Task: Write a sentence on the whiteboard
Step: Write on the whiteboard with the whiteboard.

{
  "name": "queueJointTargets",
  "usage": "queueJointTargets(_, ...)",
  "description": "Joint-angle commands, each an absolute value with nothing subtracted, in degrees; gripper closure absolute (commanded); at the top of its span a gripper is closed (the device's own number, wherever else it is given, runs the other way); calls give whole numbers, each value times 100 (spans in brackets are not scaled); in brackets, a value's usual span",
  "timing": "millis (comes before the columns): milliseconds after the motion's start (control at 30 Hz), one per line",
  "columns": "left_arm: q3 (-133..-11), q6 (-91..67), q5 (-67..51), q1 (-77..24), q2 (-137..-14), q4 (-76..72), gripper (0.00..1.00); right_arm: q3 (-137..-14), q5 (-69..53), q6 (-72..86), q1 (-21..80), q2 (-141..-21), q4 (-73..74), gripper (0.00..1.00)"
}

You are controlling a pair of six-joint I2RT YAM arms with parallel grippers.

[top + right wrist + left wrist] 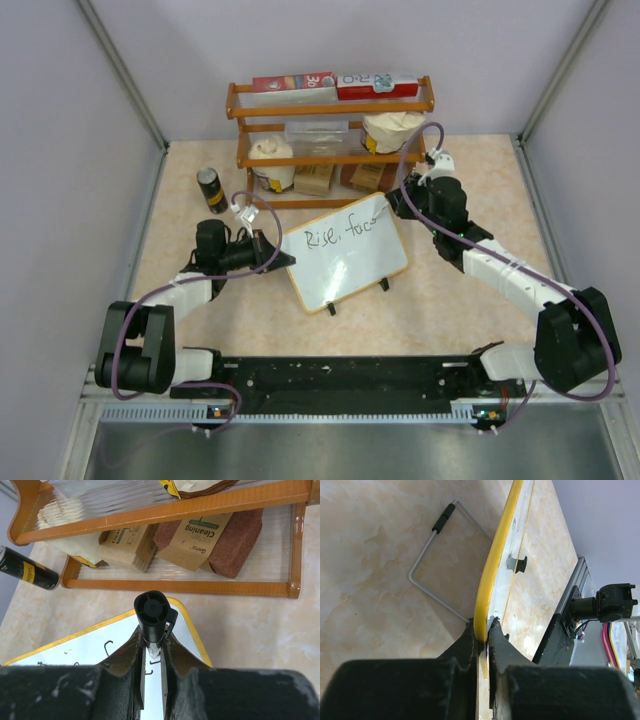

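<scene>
Marbled beige tabletop (470, 300), walled in pale grey on three sides.

Left gripper (484, 630): pinched narrow on the yellow-looking frame edge of the whiteboard (345, 265), at its left end.

Right gripper (151, 645): closed round a black marker (150, 611), pointed down at the board's upper right corner; tip hidden.

Whiteboard: propped at a tilt at mid-table between both arms, on two black feet (384, 285), with a wire stand (427, 575) behind.

Sentence (335, 235): black script reading "Rise, fac"; judged unfinished.

Handling, by judgement: light, stiff, slick-faced, likely to slide or tip under pen pressure; best held by the frame, clear of the ink.

Behind the board: orange wooden rack (330, 102).
- Top shelf: red-and-white boxes (375, 84).
- Lower shelves: cream-topped tubs (270, 158), cardboard packs marked "Cleaning" (200, 540), brown pad (235, 545).

Left of rack: black can (211, 189).
</scene>
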State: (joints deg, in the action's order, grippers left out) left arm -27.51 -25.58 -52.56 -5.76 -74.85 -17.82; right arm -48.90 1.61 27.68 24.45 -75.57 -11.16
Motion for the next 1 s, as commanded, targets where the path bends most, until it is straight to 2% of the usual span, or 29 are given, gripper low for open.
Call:
queueJointTargets(0,-2593,-1784,-4131,-562,-7532,-1556,100,-4957,26,2830,2382,-7620,-1284,100)
queueJointTargets(967,-2575,-1784,-4131,-562,-7506,-1556,100,-4667,413,2891,2189,-7374,-1020,100)
